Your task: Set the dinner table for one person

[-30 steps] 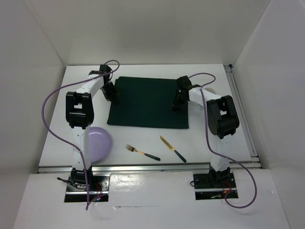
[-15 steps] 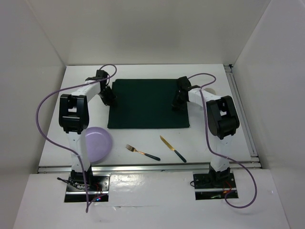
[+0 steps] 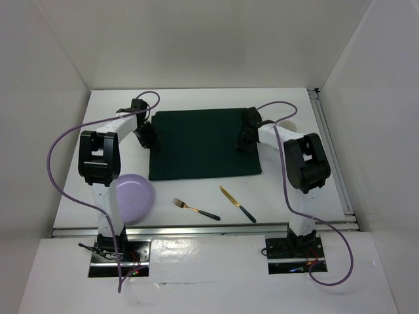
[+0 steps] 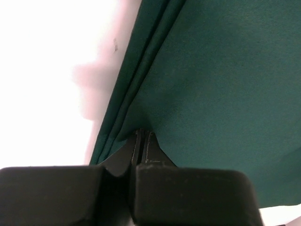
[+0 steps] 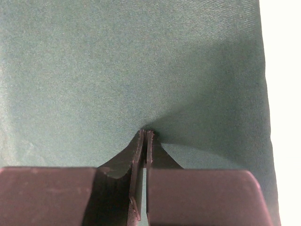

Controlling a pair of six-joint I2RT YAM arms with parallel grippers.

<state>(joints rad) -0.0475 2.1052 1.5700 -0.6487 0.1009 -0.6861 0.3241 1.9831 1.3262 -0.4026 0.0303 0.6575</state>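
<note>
While left tool (image 4: 142, 134) and right tool (image 5: 146, 134) pinch green mat (image 3: 203, 144) near opposite edges, dinner table (image 3: 281, 196) seemingly surrounds it.

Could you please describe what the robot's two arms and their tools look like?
The left arm and right arm are white links with chunky black joint housings. A lilac cable runs along each. The left tool and right tool have matte black, wedge-tipped fingers.

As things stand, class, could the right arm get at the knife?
Probably yes, but not at once. The knife lies bare on the table, close to that arm, nothing over it. The right claw is shut on the mat, so it must let go first.
</note>
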